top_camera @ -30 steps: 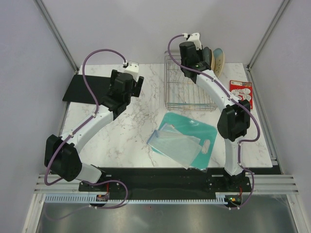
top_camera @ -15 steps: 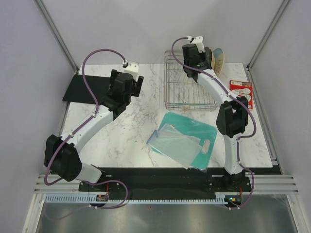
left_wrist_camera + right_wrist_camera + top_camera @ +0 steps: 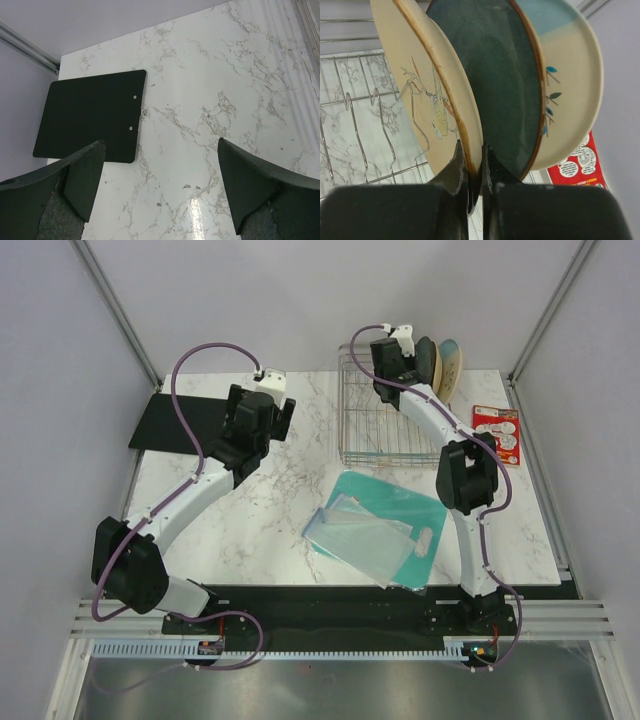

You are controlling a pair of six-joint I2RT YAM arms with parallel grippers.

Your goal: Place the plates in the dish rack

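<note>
Right gripper [image 3: 474, 159]: is pinching the lower rim of the tan plate [image 3: 422, 85], with its fingers [image 3: 456, 167] nearly together on either side of the rim.
Tan plate: is standing on edge, sprig face turned toward the rack [image 3: 365, 117], leaning against the dark plate [image 3: 505, 90] behind it.
Dark plate: is standing upright between the tan plate and the cream-and-blue plate [image 3: 570, 80], all three packed close.
Plates, top view: are sitting at the rack's far right corner beside the back wall; I cannot tell whether they are inside the wire.
Rack: is resting on the table [image 3: 250, 510] at the far side, with no plate showing in its near slots.
Left gripper [image 3: 161, 145]: is hanging wide open over bare marble, holding nothing.
Mat [image 3: 90, 115]: is lying flat at the far left edge, just beside the left gripper.
Board [image 3: 385, 530]: is lying flat near the rack's front, with a clear sheet on it.
Card [image 3: 497, 430]: is lying to the right of the rack.
</note>
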